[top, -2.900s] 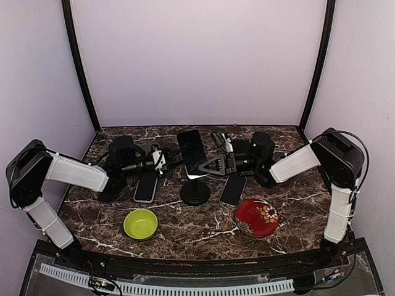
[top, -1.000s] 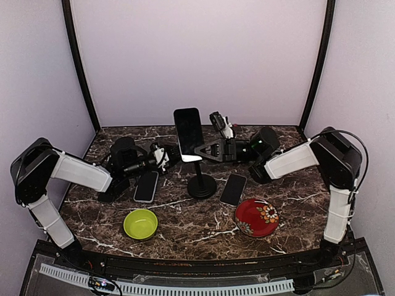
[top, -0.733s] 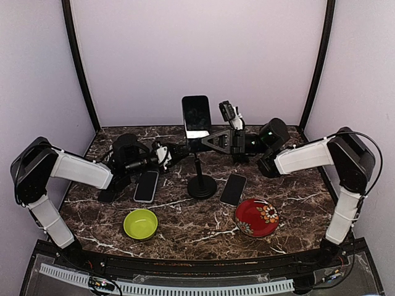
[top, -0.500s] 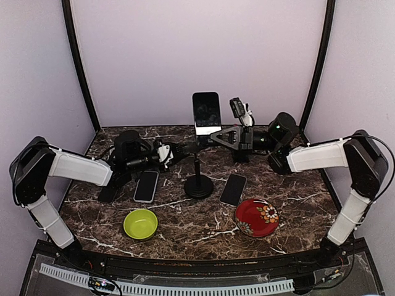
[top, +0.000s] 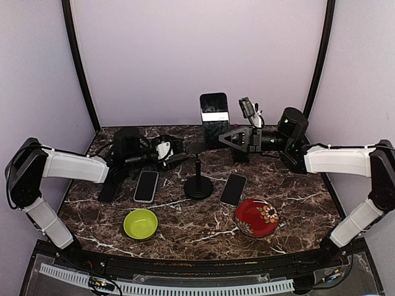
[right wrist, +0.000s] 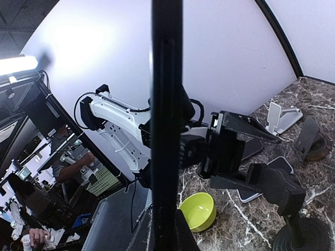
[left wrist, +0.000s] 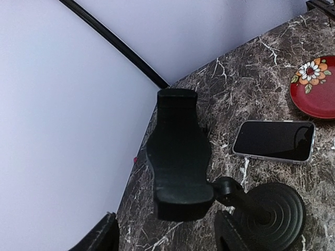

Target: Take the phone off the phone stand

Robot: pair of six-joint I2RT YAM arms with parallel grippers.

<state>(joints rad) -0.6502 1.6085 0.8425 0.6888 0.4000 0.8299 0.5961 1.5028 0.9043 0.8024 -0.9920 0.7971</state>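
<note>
Above the rear of the marble table [top: 185,237], the phone [top: 214,110] is being gripped near its lower edge by the right gripper [top: 220,133], whose jaws are being pressed shut against it. The phone is being held upright in the air, screen toward the top camera, clear of the phone stand [top: 197,176] and up and to the right of it. In the right wrist view the phone [right wrist: 166,104] is being presented edge-on, as a dark vertical bar.

The left gripper [top: 178,151] is being held level just left of the stand's cradle [top: 196,148]. Its jaws are being held apart: in the left wrist view its fingertips [left wrist: 102,238] are being shown on either side of the cradle [left wrist: 178,157], with a gap at each side.

The stand's round base [top: 198,187] is being borne by the table. A second phone [top: 146,185] is lying flat to the left of the base and a third phone [top: 233,189] to its right, both apart from it. Nearer the front edge, a green bowl [top: 141,223] and a red flowered plate [top: 257,217] are being noted, well apart from each other.
</note>
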